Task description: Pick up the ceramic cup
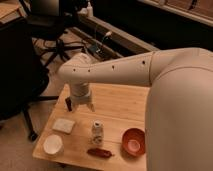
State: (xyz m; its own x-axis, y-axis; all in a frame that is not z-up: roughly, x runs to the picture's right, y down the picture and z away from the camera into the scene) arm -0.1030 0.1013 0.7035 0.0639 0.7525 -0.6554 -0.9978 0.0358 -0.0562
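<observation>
The ceramic cup (53,145) is a small plain white round cup at the front left corner of the wooden table (120,102). My gripper (80,106) hangs from the arm over the table's left side, above and behind the cup, well apart from it. Nothing shows between its fingers. The orange-red bowl (133,141) stands at the front right. The slim white labelled bottle (97,132) stands upright in the middle front.
A flat white square item (64,125) lies just behind the cup. A dark red object (100,152) lies at the front edge by the bottle. Office chairs (52,30) and cables stand on the floor behind and to the left. My arm covers the table's right side.
</observation>
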